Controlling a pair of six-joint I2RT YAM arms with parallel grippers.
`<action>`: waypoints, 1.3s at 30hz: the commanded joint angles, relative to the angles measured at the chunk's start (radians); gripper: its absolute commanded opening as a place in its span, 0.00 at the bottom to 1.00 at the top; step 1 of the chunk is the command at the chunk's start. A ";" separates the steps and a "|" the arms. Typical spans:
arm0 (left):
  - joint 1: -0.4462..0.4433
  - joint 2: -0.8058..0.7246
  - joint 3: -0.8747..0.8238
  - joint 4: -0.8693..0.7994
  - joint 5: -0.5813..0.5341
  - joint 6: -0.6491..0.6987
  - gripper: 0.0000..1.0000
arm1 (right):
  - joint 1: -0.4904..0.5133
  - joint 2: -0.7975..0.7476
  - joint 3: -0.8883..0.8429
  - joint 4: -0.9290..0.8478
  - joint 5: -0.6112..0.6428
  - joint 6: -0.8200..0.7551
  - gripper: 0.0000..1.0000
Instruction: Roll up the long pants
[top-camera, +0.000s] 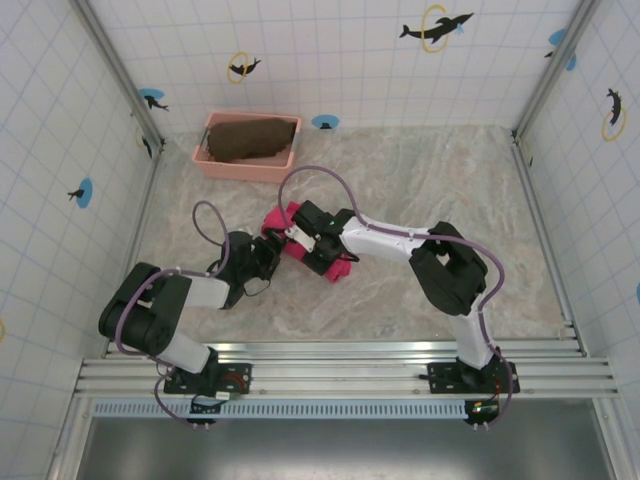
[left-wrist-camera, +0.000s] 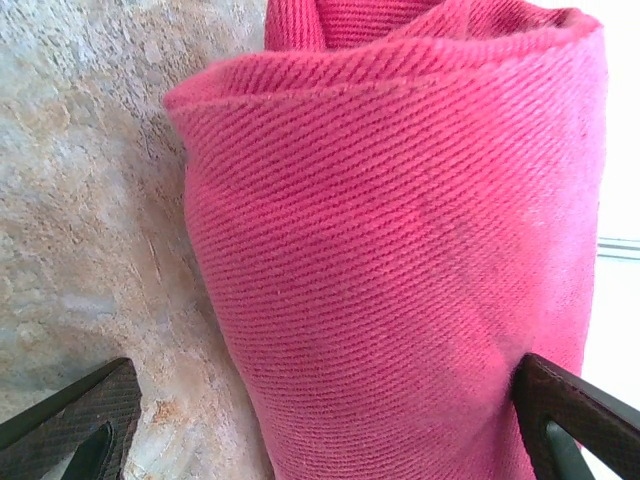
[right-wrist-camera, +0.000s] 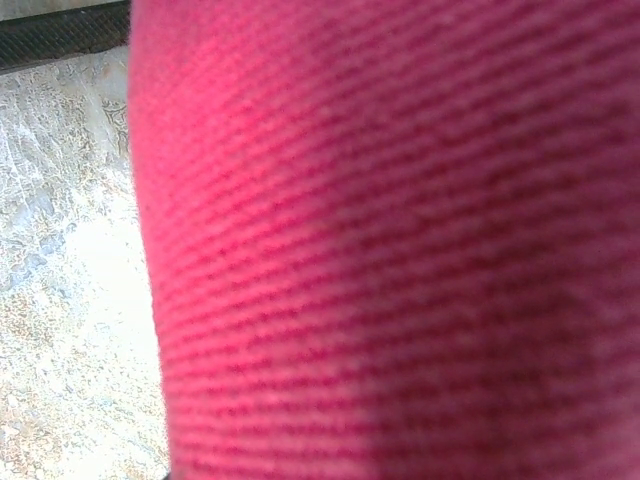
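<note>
Finding pants (left-wrist-camera: 400, 250) rolled, apparently fully, only releasing remaining; noting left gripper (left-wrist-camera: 325, 430) at 9 o'clock, fingers apart; failing to tell grip of right gripper (top-camera: 308, 238).

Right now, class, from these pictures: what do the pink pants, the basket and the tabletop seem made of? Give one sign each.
Pink pants: matte woven cloth, likely twill; fine diagonal ribs. Basket: probably moulded plastic; smooth, even pink rim. Tabletop: marble-look, veined beige; stone or print, cannot tell.
</note>
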 joint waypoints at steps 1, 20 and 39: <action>-0.019 0.027 0.041 0.115 -0.011 -0.012 0.97 | 0.074 0.164 -0.059 -0.117 -0.193 -0.046 0.00; -0.018 0.380 0.141 0.575 0.024 -0.092 0.93 | 0.076 0.179 -0.010 -0.151 -0.271 -0.076 0.00; 0.021 0.241 0.220 -0.099 0.132 0.107 0.00 | 0.062 0.045 -0.013 -0.121 -0.144 -0.053 0.99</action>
